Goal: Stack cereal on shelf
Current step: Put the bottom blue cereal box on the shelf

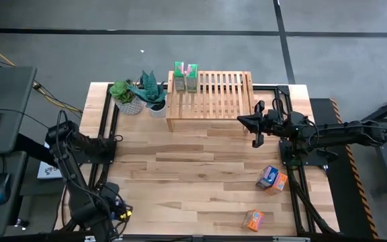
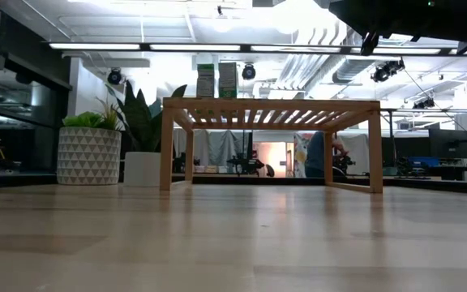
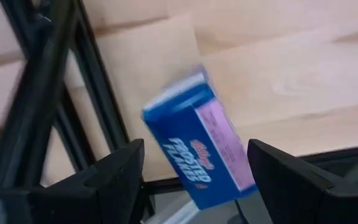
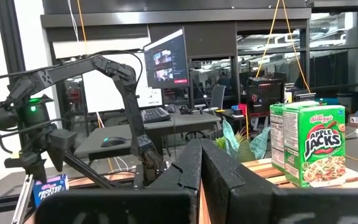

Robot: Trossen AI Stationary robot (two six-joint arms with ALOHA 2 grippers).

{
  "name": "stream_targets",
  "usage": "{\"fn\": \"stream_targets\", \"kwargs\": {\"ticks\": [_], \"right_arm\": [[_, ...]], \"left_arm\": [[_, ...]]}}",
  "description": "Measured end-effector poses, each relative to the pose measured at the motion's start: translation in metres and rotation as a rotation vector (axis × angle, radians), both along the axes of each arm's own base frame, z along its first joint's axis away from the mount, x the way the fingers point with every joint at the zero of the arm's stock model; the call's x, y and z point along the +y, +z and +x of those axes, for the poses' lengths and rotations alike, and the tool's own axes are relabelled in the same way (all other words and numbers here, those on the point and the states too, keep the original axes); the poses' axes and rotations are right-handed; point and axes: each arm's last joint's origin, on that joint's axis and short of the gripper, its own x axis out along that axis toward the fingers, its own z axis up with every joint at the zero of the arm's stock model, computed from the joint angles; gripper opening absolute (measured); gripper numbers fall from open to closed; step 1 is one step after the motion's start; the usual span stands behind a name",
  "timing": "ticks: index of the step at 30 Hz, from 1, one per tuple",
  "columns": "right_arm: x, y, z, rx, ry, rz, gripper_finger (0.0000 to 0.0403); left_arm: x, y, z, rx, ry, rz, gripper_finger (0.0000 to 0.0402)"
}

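The blue box (image 3: 197, 140) sits below the left gripper (image 3: 194, 180), whose jaws stand open above it, not yet closed, at the desk's left edge by the black frame rail (image 3: 98, 93). It looks like light, thin cardboard: stiff along its edges, easy to dent on the broad faces, and glossy enough to slip. A fair hold would be across the narrow sides near the middle, with gentle pressure.

Two green boxes (image 1: 185, 77) already stand upright, side by side, on the back left corner of the shelf (image 1: 220, 94), which sits against the desk's far edge. Most of its slatted top is bare, so there is room beside them. Two potted plants (image 1: 138, 95) crowd the shelf's left end, so coming in from the front seems safer.

A blue and an orange box (image 1: 272, 178) lie together near the desk's right edge, another orange one (image 1: 253, 219) near the front right corner. The right gripper (image 1: 256, 131) hovers with jaws closed and empty just off the shelf's front right corner.
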Motion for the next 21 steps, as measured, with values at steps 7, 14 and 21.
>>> {"fn": "stream_targets", "kwargs": {"ticks": [7,14,21], "right_arm": [[0.0,0.0,0.0,0.004,0.0,0.001,0.0],[0.0,-0.001,0.0,0.006,0.004,0.016,0.0],[0.0,-0.001,0.0,0.006,0.004,0.016,0.0]], "left_arm": [[-0.007,-0.008,0.004,-0.002,0.001,-0.003,0.0278],[-0.008,-0.014,0.005,0.011,-0.001,0.022,0.0278],[-0.01,-0.021,0.008,-0.001,-0.013,0.061,0.0278]]}}
